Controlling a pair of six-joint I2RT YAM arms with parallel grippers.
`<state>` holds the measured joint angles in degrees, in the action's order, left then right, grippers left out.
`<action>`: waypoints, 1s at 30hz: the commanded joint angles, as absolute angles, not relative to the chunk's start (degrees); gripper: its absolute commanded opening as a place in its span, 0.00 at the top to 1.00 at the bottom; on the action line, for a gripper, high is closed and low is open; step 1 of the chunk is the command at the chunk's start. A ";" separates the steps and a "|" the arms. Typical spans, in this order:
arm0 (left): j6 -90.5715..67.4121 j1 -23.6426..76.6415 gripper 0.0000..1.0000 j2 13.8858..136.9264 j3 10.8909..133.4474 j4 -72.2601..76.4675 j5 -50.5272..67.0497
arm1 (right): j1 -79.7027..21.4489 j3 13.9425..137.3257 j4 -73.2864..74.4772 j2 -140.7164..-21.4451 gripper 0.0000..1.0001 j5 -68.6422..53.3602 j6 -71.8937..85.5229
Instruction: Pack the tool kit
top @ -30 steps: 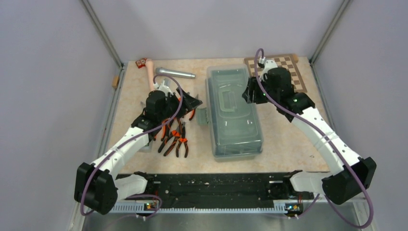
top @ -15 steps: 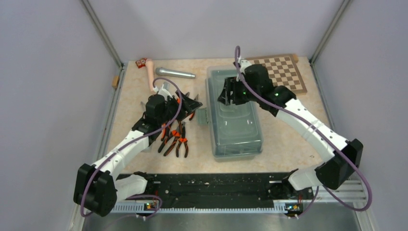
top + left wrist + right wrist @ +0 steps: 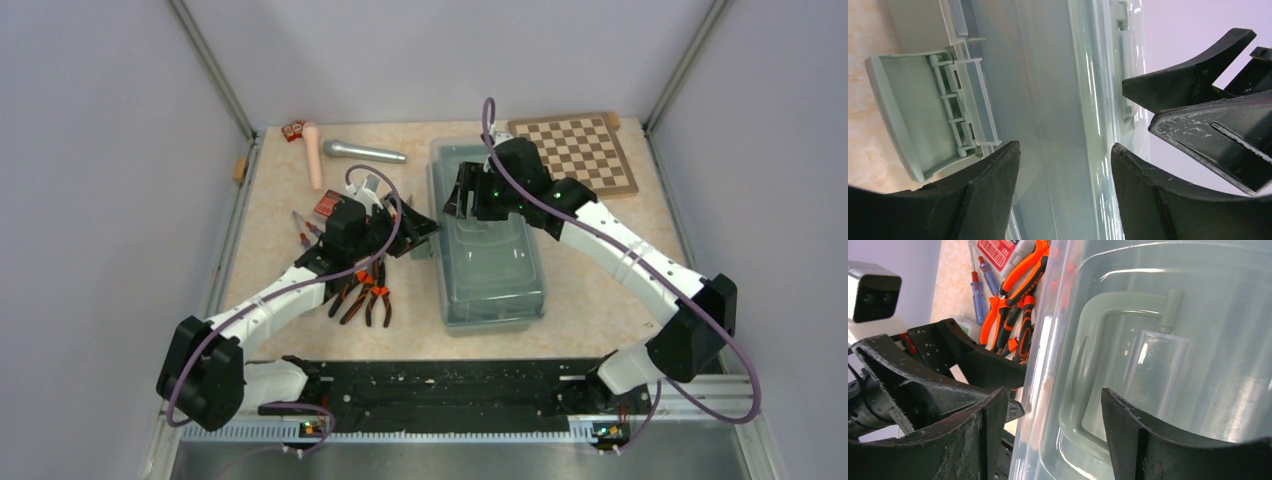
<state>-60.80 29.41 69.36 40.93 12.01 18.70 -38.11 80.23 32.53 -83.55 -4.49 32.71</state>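
**Left gripper** (image 3: 1065, 165): fingers (image 3: 983, 190) are spread wide with nothing between them. Directly ahead of the fingertips stands the long side wall of the large sage-green plastic toolbox (image 3: 490, 290). Contact with the wall cannot be determined. Outboard of one finger, a sage-green hinged latch (image 3: 918, 120) is folded away from the wall, over the beige speckled table (image 3: 600, 300).

**Right gripper** (image 3: 1053, 410): fingers (image 3: 1135, 435) are spread and grip nothing. One finger is over the toolbox's translucent lid (image 3: 1208, 390), near the moulded sage-green carry handle (image 3: 1133, 315). The other sits inside the lid's edge, just beside the left gripper. The lid lies down on the box.

**Loose items**, beyond the outer right finger and on the table close to the toolbox side:
- Orange-and-black-handled pliers (image 3: 1020, 310), several together.
- Two slim screwdrivers with blue and red handles (image 3: 982, 287).
- A small flat red box (image 3: 997, 251).

All of these are outside the toolbox.

**Other items**, well apart from both sets of fingers at the far edge: a silver microphone (image 3: 365, 153) and a wooden chessboard (image 3: 578, 152).
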 commanded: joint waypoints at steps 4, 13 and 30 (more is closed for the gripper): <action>-61.65 31.55 0.40 71.67 42.37 16.72 18.58 | -38.58 79.02 28.71 -85.43 0.32 -9.41 36.96; -61.92 32.78 0.51 73.38 41.82 17.22 17.62 | -38.58 77.32 20.57 -85.49 0.35 -18.32 41.89; -57.86 32.67 0.49 72.64 43.85 11.85 10.92 | -31.60 66.82 5.11 -75.17 0.68 -27.97 50.10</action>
